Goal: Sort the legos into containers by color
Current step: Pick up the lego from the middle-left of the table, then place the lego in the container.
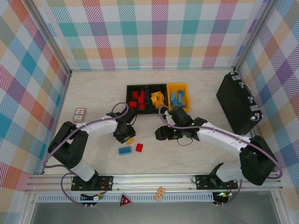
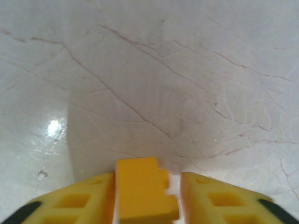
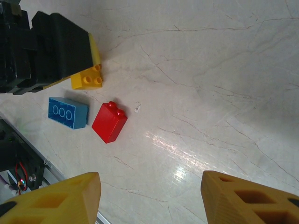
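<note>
My left gripper (image 2: 147,176) was closing on a small yellow studded plastic brick (image 2: 142,191), one yellow finger (image 2: 84,198) on each side of it and a gap still showing at the right one. From overhead, that gripper (image 1: 125,133) hung low over the pale marbled bench (image 1: 201,88), left of centre and nearer the near edge than the far one. In my right wrist view the yellow brick (image 3: 86,77) lay on the bench surface under the left gripper's black body.

Just beside it, toward the near edge, lay a flat blue studded plastic brick (image 3: 67,112) and a taller red studded plastic brick (image 3: 110,122), close together but not touching.

My right gripper (image 3: 149,205) stood open with nothing between its fingers, hovering above bare bench near the middle (image 1: 163,134).

Toward the far edge, around its middle, three small rectangular plastic bins sat side by side in a row. The left black bin (image 1: 129,99) held red bricks (image 1: 138,100), the middle black bin (image 1: 149,88) held yellow bricks (image 1: 157,99), and the yellow-orange bin (image 1: 186,93) held blue bricks (image 1: 176,99).

A large black hard case with metal latches (image 1: 238,102) lay along the right edge, and a small printed card (image 1: 80,114) lay near the left edge.
</note>
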Available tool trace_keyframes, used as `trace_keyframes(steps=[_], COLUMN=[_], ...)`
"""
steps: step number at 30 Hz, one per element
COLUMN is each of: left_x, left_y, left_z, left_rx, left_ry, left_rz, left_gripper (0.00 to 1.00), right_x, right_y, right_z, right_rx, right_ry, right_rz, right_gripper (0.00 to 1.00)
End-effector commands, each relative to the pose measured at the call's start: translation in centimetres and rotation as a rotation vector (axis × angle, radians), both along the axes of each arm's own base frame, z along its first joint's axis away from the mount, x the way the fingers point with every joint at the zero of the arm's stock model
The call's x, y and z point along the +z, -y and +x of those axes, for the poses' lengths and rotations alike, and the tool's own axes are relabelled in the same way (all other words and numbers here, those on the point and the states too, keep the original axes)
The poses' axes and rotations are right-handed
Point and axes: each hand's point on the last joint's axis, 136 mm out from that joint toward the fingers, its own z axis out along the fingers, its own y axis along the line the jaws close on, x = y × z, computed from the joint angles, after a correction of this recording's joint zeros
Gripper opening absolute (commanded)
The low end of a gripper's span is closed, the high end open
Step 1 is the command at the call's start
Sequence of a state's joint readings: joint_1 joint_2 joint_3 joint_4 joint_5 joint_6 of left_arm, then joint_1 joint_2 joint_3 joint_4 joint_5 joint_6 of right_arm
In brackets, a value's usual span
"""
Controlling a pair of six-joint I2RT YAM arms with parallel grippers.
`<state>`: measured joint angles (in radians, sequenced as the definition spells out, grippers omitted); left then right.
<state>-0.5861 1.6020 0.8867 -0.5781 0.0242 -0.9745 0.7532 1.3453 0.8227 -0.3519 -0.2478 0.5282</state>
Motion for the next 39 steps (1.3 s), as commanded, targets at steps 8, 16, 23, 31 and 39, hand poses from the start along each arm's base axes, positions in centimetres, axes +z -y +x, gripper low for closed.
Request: trace_keyframes(steps=[8,16,23,31,39], left_x=[3.3,7.1,9.5,10.6,11.2], left_y=[1.4,4.2,7.8,10.7,13.2], left_z=[2.3,5.7,8.8,12.4,16.2], left_rx=[-0.056,-0.132,-0.212,-0.296,-0.354], left_ry=[0.085,0.182,0.248,0.289,0.342], left_rz=[-0.018,-0.072,-0.101,-0.071,-0.049], left_gripper=[0.19,0.19,0.19,0.19,0.19], right_x=[0.8,2.5,3.4,3.8,3.1], right_y=[0.0,0.3,2.9,7.3,8.5], right_z=[-0.1,0.3,1.7,2.5,2.2], right_rx=[-0.009,-0.034,-0.141,-0.307,-0.359], right_ry=[0.023,0.051,0.078,0.097,0.082], right_rz=[0.023,0.066,0.044,0.024,0.023], right_gripper=[0.59,0.59,0.59,0.61,0.61])
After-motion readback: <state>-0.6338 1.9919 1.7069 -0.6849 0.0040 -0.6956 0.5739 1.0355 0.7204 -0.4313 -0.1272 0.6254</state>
